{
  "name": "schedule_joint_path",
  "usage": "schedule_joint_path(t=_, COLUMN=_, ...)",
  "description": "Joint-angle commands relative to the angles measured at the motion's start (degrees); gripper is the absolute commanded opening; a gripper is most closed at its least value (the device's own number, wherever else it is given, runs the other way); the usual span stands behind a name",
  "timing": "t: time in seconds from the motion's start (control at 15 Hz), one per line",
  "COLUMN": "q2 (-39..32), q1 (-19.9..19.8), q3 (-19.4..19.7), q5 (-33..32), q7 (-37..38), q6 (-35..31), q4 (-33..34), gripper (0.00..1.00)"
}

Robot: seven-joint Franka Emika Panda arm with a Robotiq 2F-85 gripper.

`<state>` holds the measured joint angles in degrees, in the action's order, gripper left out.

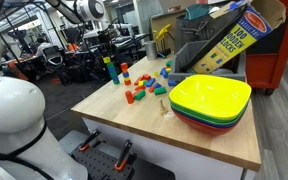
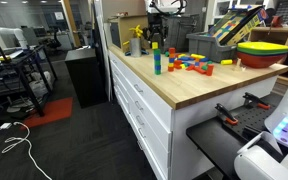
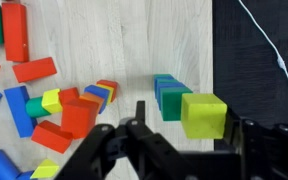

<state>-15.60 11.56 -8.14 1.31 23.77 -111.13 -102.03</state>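
**Gripper open around the top block of the stack**
Your gripper [image 3: 189, 125] straddles the yellow-green block [image 3: 204, 115], jaws apart and not pinching it. The block sits atop the blue-and-green stack [image 3: 167, 92], near the worktop [image 3: 174, 40] edge. Loose blocks [image 3: 64, 105] lie just beside it, and the bowls [image 1: 210, 100] are well apart. This reads as a placing step. The next move calls for a straight lift that doesn't nudge the stack.

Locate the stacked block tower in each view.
In an exterior view: block tower left of centre, left of the loose blocks.
In an exterior view: upper centre, left of the loose blocks.
Wrist view: right of centre, seen from above, yellow cube topmost.
Shared landmark: the loose blocks.
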Motion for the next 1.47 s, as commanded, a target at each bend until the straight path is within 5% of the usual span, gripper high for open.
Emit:
schedule_joint_path(t=0.0, q2=0.6, q1=0.2, q3=0.4, q5=0.6, q7=-0.8, q6=-0.3, q4=-0.4, gripper=1.0)
schedule_joint_path(t=1.4, q2=0.9, q1=0.2, q3=2.1, q5=-2.4, q7=0.3, q6=-0.7, q4=-2.2, gripper=1.0)
